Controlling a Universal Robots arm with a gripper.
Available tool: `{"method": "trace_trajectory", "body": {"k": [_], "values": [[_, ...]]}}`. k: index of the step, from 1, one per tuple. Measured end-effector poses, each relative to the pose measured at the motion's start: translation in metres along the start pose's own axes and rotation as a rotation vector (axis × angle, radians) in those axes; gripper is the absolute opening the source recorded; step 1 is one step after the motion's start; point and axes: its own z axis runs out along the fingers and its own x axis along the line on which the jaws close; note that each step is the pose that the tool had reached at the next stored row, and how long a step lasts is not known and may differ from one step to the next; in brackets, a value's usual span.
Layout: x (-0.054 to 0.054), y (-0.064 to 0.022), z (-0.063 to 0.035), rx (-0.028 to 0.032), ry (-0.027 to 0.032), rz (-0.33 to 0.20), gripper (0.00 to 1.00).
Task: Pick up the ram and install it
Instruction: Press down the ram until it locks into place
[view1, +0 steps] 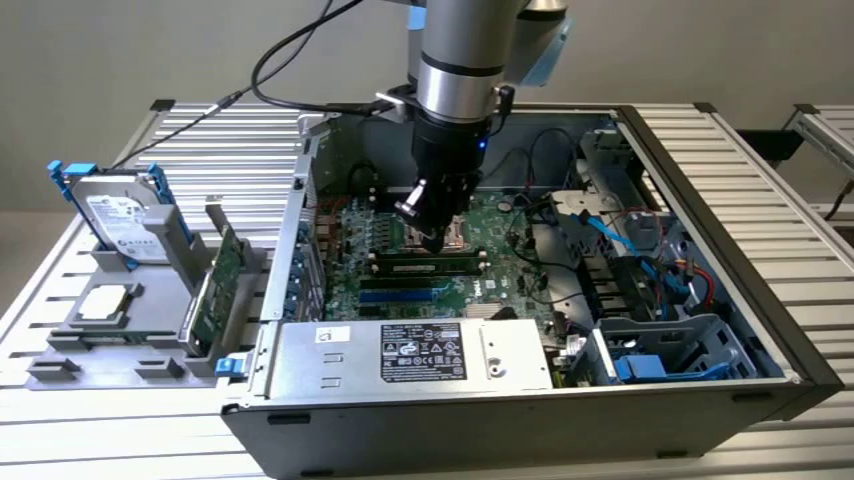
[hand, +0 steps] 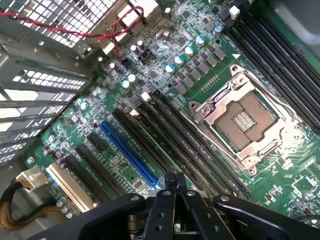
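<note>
The ram (view1: 427, 266) lies as a long green strip with dark chips across the motherboard (view1: 501, 255) inside the open computer case (view1: 747, 330), seated along the black slots just below the processor socket (view1: 461, 235) in the exterior view, with a blue slot (view1: 400, 297) a little nearer the power supply. Directly above the strip's middle hangs the gripper (view1: 437, 243), its dark fingers pinched together with nothing between them and their tips just over, or touching, the top edge of the ram; which of the two cannot be told. In the wrist view the gripper (hand: 174, 181) shows its two black fingers pressed flat against each other, clenched on nothing, above the rows of long black memory slots (hand: 185, 135) that run beside the metal-framed processor socket (hand: 245, 120), with the blue slot (hand: 127, 152) and a cream slot (hand: 70, 186) further out. The grey arm (view1: 461, 60) rises straight up from the case, a black cable (view1: 287, 50) looping off it. The silver power supply (view1: 414, 355) with its label sits at the case's near edge. Outside the case, at the exterior view's left, a grey holder (view1: 107, 345) on the slatted table (view1: 787, 160) carries an upright hard drive (view1: 118, 215) with blue rails and a green expansion card (view1: 220, 285).
</note>
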Motion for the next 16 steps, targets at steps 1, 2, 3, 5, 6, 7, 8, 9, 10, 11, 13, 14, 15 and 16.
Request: {"method": "trace_trajectory", "body": {"k": [1,2,3,5,6,7,8,9,10,11,13,14,15,16], "values": [[0.0000,0.0000,0.0000,-0.0009,-0.0006,0.013,0.11],[0.0000,0.0000,0.0000,-0.0018,-0.0012,0.026,0.11],[0.0000,0.0000,0.0000,-0.0026,-0.0017,0.038,0.11],[0.0000,0.0000,0.0001,-0.0044,-0.0029,0.063,0.11],[0.0000,0.0000,0.0001,-0.0053,-0.0036,0.077,0.11],[0.0000,0.0000,0.0001,-0.0062,-0.0041,0.090,0.11],[0.0000,0.0000,0.0001,-0.0071,-0.0047,0.103,0.11],[0.0000,0.0000,0.0001,-0.0080,-0.0053,0.116,0.11],[0.0000,0.0000,0.0001,-0.0088,-0.0059,0.128,0.11],[0.0000,0.0000,0.0001,-0.0097,-0.0065,0.142,0.11],[0.0000,0.0000,0.0001,-0.0115,-0.0076,0.167,0.11],[0.0000,0.0000,0.0001,-0.0123,-0.0082,0.180,0.11],[0.0000,0.0000,0.0001,-0.0131,-0.0090,0.193,0.11],[0.0000,0.0000,0.0002,-0.0138,-0.0097,0.206,0.11]]}}
